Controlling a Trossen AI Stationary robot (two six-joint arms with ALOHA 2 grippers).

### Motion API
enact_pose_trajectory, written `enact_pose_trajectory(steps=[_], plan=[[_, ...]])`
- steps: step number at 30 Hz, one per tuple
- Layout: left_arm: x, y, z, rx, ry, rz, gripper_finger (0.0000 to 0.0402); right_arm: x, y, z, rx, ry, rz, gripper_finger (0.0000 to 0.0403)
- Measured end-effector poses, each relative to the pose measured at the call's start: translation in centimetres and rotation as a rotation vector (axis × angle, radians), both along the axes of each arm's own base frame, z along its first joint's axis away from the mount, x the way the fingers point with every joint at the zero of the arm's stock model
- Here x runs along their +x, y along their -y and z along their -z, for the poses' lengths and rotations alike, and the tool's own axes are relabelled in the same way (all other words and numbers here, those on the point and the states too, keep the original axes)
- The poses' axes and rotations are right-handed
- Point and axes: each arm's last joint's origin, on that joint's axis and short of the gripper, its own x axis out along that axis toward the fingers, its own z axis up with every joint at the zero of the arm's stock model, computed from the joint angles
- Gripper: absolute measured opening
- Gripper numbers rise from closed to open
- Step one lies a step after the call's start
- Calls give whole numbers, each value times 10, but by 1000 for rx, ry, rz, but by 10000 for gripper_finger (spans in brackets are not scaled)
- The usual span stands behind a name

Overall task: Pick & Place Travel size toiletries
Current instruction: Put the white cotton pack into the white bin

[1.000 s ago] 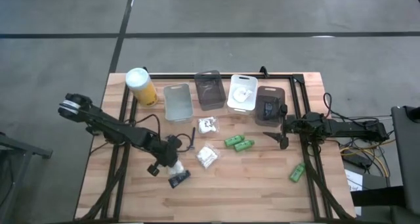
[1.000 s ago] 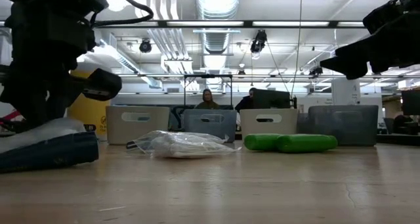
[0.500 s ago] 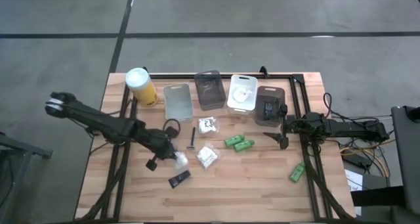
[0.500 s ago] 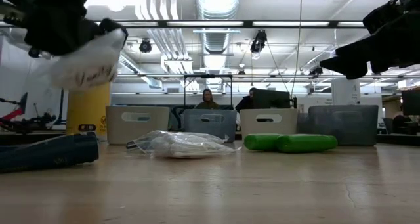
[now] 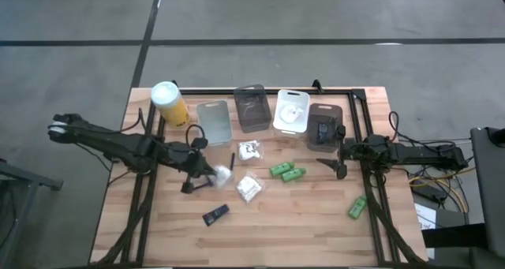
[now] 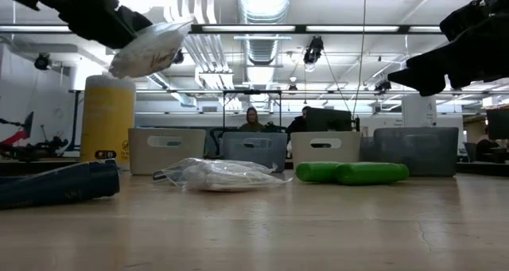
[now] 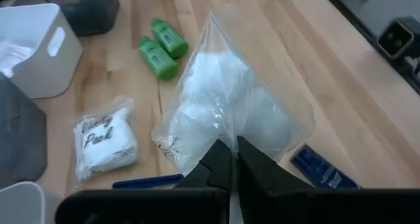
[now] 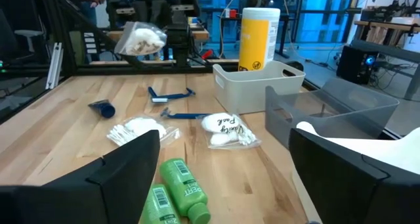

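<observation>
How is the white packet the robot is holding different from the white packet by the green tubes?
The held packet hangs in the air, pinched by the left gripper; the other packet lies flat on the table. The held one sits left of the table one, which is nearer the green tubes. Both are small, white and crinkly in clear wrap.

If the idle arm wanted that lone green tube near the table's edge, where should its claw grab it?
Probably across the middle of the lone green tube, coming straight down from above: it lies flat on the table with bare wood to its left and the black frame rail close on its right. The right claw waits open nearby.
</observation>
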Motion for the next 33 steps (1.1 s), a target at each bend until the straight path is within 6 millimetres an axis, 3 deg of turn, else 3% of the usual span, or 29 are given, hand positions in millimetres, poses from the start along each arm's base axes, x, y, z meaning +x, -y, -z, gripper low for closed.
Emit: enact_pose_trajectory(steps=[8, 21, 26, 33], plan=[[2, -17, -4, -38, 30, -122, 12, 0, 0, 0, 0, 0, 0, 335], [17, -72, -14, -79, 74, -439, 11, 0, 0, 0, 0, 0, 0, 356], [35, -95, -24, -55, 62, -512, 10, 0, 0, 0, 0, 0, 0, 342], [78, -123, -29, -45, 55, -559, 11, 0, 0, 0, 0, 0, 0, 325]])
